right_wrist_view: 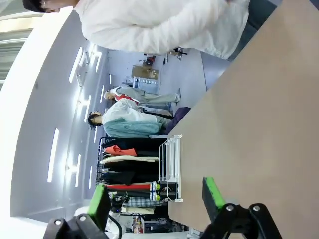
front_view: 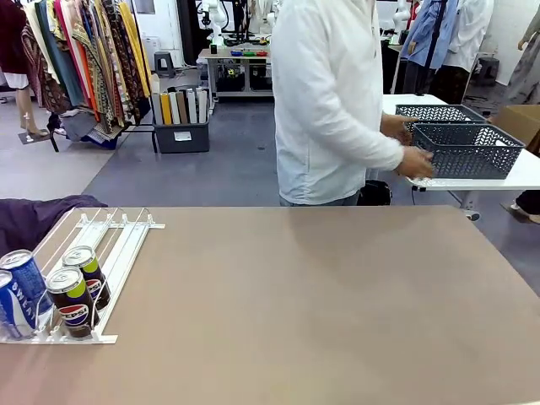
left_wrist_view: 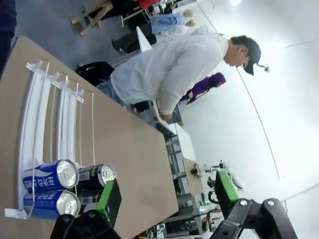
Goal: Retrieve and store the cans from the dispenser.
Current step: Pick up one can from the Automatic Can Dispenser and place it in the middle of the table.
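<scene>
Across the table (front_view: 321, 295), at 1 o'clock, a person (front_view: 325, 101) handles a basket (front_view: 464, 148). At 8 o'clock the dispenser (front_view: 126, 245) holds cans (front_view: 72, 299) against its near end. Left gripper (left_wrist_view: 167, 191) and right gripper (right_wrist_view: 155, 196) gape, empty.

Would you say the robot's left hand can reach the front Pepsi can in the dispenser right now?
Not right now: the left hand is open but well away from the front Pepsi can, whose top is uncovered. The person is turned away at the grey mesh basket.
</scene>
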